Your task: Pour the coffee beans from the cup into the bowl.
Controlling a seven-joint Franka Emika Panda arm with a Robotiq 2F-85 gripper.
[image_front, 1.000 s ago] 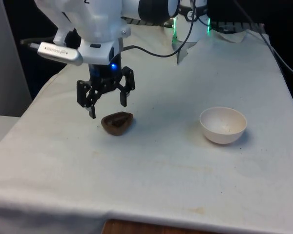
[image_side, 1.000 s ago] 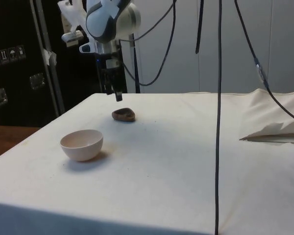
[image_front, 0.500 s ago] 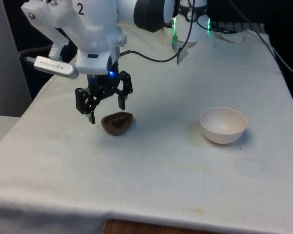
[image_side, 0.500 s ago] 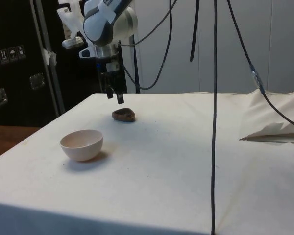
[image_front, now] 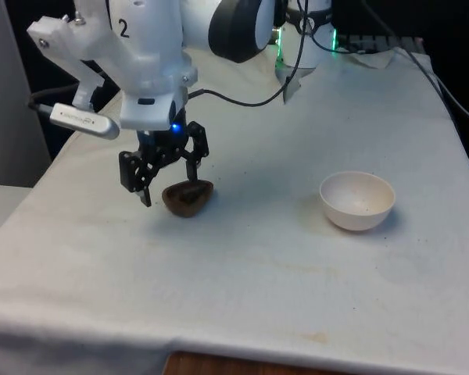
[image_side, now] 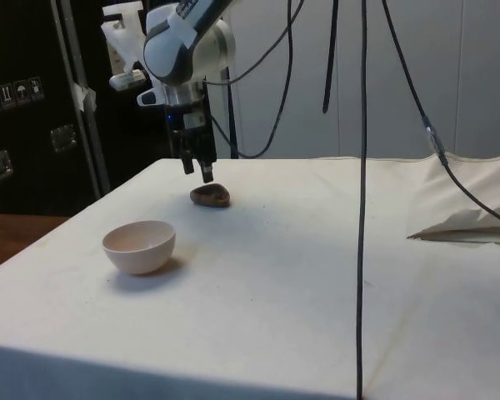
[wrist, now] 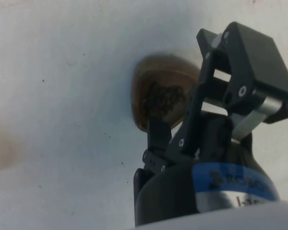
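Front view: claw [image_front: 166, 184] spread wide just above brown cup [image_front: 188, 197], holding nothing.

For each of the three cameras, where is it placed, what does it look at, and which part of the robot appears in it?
Front view: fixed, looks across the table; the white arm and open claw hang over the brown cup, the white bowl on the front view's right.
Side view: fixed at the table's side; arm, claw, cup, bowl.
Wrist view: looks down along the claw's fingers at the cup holding coffee beans.
Front and side views share cup and bowl.
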